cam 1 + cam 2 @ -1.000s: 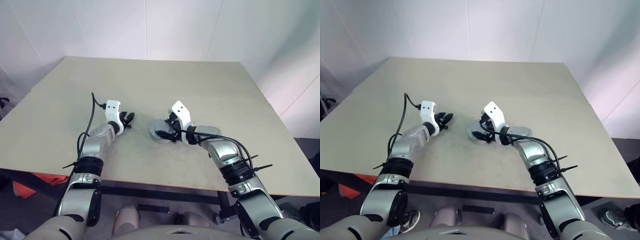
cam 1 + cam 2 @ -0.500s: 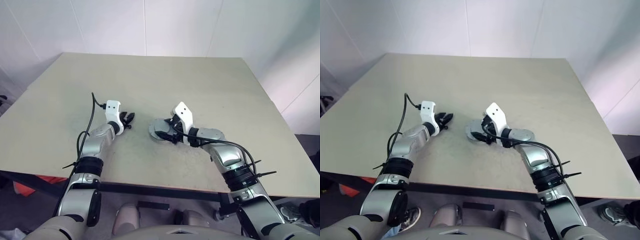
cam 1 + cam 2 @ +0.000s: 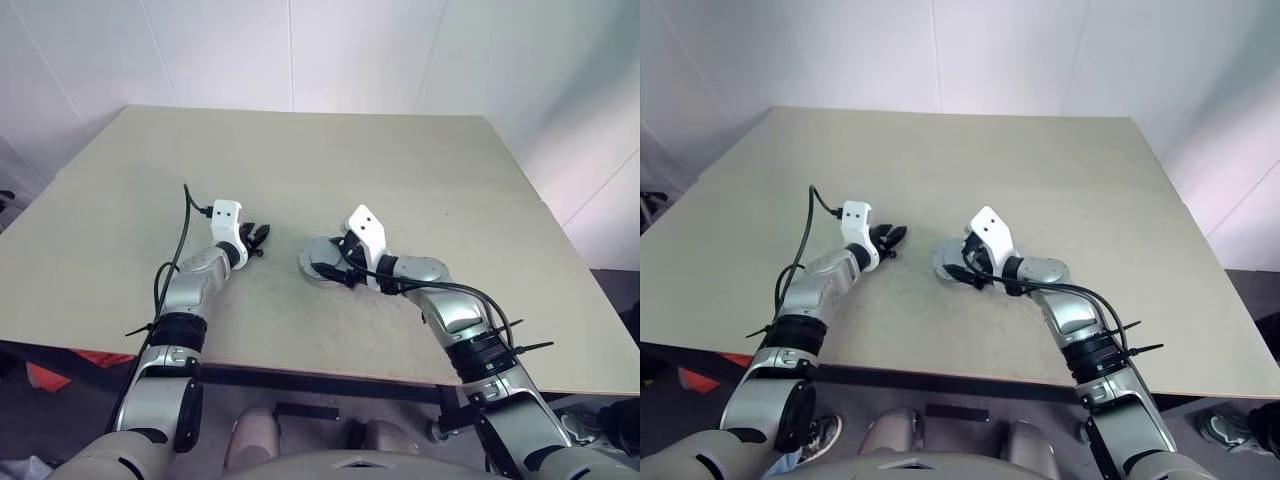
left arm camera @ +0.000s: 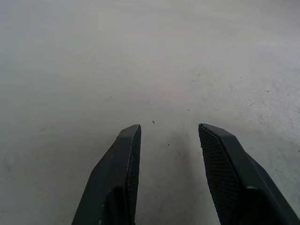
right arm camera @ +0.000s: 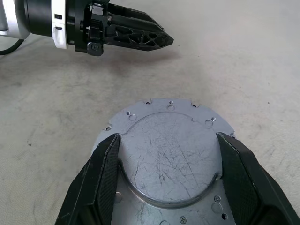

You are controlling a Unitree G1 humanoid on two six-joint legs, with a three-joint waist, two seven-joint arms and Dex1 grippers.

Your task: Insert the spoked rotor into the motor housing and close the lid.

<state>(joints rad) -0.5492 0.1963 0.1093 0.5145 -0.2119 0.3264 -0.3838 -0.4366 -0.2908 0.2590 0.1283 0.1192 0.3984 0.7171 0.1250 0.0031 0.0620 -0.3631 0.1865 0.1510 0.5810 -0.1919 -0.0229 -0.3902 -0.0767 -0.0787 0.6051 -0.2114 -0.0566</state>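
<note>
Big beige matte table point(image 3: 400, 160), bare apart from the work near its front-middle. Round grey metal lid point(image 5: 171, 154) with a raised scratched centre and small holes round its flange, lying flat, well in from the front edge. Looks seated on top of the motor housing, so lid-closing step judged in hand or nearly done; housing and spoked rotor presumably underneath, cannot confirm, nothing of the contents visible. Right gripper point(image 5: 168, 164) straddling the raised centre, black fingers spread wide to either side, close against its edge; true clamp or mere bracket cannot be told. Next move, as a guess: check seating, press or twist the lid home, then release cleanly without dragging it. Left gripper point(image 4: 169, 154) just beside the lid, toward the table's left, partly spread, holding nothing, bare table between the fingers.
</note>
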